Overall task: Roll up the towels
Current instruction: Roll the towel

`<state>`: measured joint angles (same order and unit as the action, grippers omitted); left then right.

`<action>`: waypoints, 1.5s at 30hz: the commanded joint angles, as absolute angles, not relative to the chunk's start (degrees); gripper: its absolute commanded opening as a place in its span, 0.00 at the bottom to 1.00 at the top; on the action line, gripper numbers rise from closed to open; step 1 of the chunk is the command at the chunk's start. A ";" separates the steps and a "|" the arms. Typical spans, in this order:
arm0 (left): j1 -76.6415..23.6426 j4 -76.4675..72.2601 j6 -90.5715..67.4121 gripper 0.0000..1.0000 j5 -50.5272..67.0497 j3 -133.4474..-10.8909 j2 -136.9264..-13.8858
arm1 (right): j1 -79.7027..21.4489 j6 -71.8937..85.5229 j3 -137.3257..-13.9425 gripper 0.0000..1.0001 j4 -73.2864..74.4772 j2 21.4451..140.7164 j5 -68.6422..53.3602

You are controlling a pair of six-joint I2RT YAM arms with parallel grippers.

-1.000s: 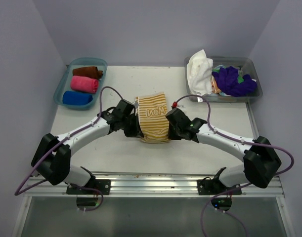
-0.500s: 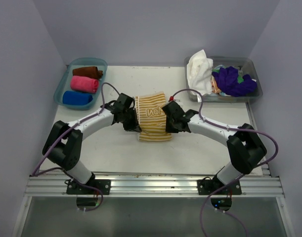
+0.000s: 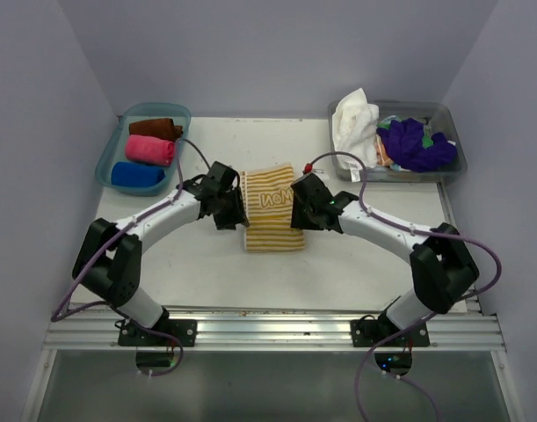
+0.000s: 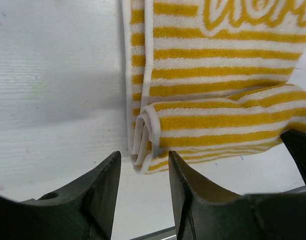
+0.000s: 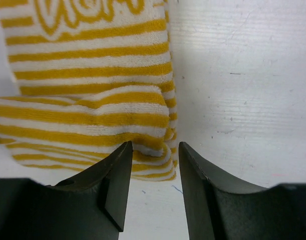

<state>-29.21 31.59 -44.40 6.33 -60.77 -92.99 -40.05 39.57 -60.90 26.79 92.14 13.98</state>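
A mustard-yellow towel with white stripes (image 3: 272, 198) lies mid-table, its near end turned over into a loose roll (image 4: 223, 122). My left gripper (image 3: 236, 214) sits at the roll's left end, open, with the white hem just beyond its fingertips (image 4: 143, 156). My right gripper (image 3: 295, 214) stands at the roll's right end, also open, and the roll's corner (image 5: 158, 145) lies just past its tips. Neither holds the cloth. The flat far part with yellow lettering (image 5: 87, 20) stretches away from both.
A blue tray (image 3: 107, 163) at the back left holds rolled brown (image 3: 156, 128), pink (image 3: 150, 150) and blue (image 3: 137, 175) towels. A clear bin (image 3: 453, 167) at the back right holds loose white (image 3: 354, 123) and purple (image 3: 413, 143) towels. Walls enclose three sides.
Both grippers, shut on the towel's near end before, have carried it away from the table's near edge into a roll and have now opened and let go.
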 commanded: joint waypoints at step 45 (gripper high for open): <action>-28.92 29.53 -34.02 0.13 9.40 -70.40 -104.95 | -55.36 52.64 -53.53 0.16 19.34 92.29 7.21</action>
